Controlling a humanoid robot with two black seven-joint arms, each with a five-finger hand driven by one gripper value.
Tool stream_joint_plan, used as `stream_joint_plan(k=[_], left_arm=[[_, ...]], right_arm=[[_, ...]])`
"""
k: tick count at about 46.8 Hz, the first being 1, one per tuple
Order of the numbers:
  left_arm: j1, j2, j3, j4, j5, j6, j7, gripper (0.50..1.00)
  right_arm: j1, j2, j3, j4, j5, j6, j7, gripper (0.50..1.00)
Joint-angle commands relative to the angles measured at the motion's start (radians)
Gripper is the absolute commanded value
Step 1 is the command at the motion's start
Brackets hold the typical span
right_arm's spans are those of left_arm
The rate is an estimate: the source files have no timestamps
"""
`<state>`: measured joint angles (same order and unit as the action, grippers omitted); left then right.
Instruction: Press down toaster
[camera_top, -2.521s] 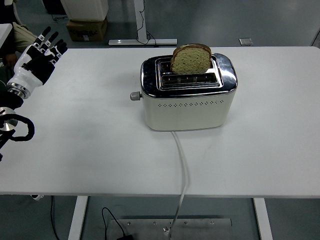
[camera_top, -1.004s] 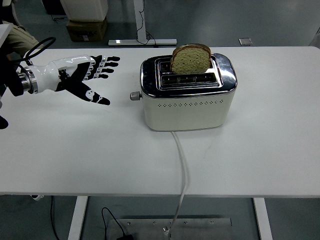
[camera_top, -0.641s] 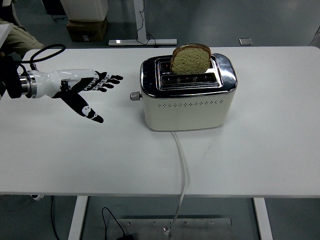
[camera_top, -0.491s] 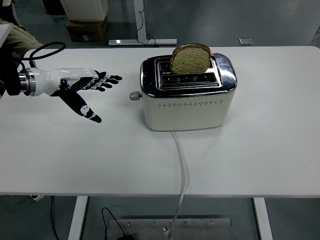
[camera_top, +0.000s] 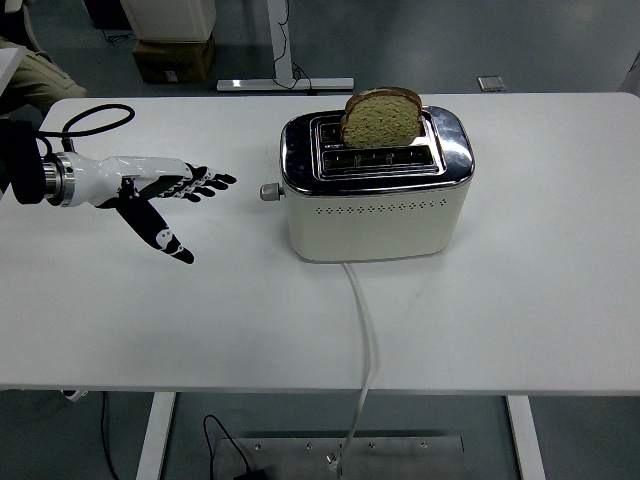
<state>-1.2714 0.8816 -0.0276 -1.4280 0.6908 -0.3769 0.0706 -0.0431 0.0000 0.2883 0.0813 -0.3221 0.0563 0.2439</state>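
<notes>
A cream toaster (camera_top: 375, 195) with a chrome top stands at the table's middle. A slice of brown bread (camera_top: 382, 118) sticks up out of its far slot. The toaster's lever knob (camera_top: 269, 191) juts from its left end and is up. My left hand (camera_top: 175, 195), white and black, reaches in from the left edge, palm turned sideways, fingers stretched toward the toaster, thumb pointing down. Its fingertips (camera_top: 226, 179) are a short gap left of the knob, touching nothing.
The toaster's white cord (camera_top: 364, 330) runs from its front over the table's near edge. A black cable (camera_top: 85, 115) loops behind my left wrist. A cardboard box (camera_top: 173, 58) sits on the floor beyond the table.
My left hand came in from the far left, swung flat toward the toaster, and has since dropped lower and drawn back a little. Toaster and bread have not moved.
</notes>
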Motion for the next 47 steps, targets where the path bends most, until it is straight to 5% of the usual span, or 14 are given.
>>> stream_joint_plan(k=[1, 24, 47], left_arm=[[0.000, -0.007, 0.000, 0.009, 0.003, 0.000, 0.000, 1.000], [0.000, -0.101, 0.005, 0.090, 0.016, 0.001, 0.000, 1.000], [0.006, -0.124, 0.005, 0.098, 0.019, 0.001, 0.000, 1.000]], right_arm=[[-0.001, 0.000, 0.000, 0.000, 0.000, 0.000, 0.000, 0.998], [-0.001, 0.000, 0.002, 0.000, 0.000, 0.000, 0.000, 0.998], [-0.001, 0.000, 0.003, -0.002, 0.002, 0.000, 0.000, 0.998]])
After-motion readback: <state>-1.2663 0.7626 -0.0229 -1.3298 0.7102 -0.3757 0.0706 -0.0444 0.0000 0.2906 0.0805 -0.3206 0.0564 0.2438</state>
